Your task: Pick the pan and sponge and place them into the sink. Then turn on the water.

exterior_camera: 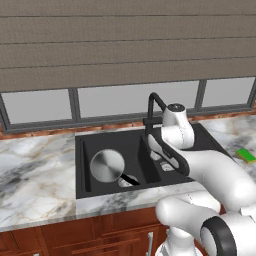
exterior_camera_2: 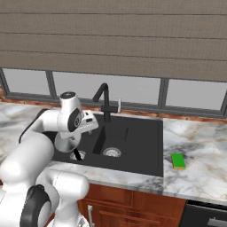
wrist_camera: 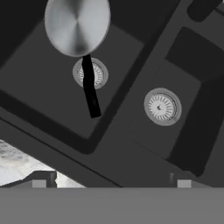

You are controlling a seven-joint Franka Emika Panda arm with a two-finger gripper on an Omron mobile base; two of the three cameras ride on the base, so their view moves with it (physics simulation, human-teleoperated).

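jaws: standing apart, gripping nothing, hovering over the sink | pan: lying in the larger basin ahead of the jaws, black handle crossing the drain | sponge: sitting on the marble tabletop beside the sink, well apart from the jaws | faucet: standing behind the basins

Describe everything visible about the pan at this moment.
The pan is a round, shallow piece of brushed silver-grey metal with a short, straight black handle. It lies inside the larger basin of the black sink, its handle crossing over that basin's round silver drain. In the left base view it looks tipped toward the basin's left wall, though contact there is hard to judge. Nothing grips it.
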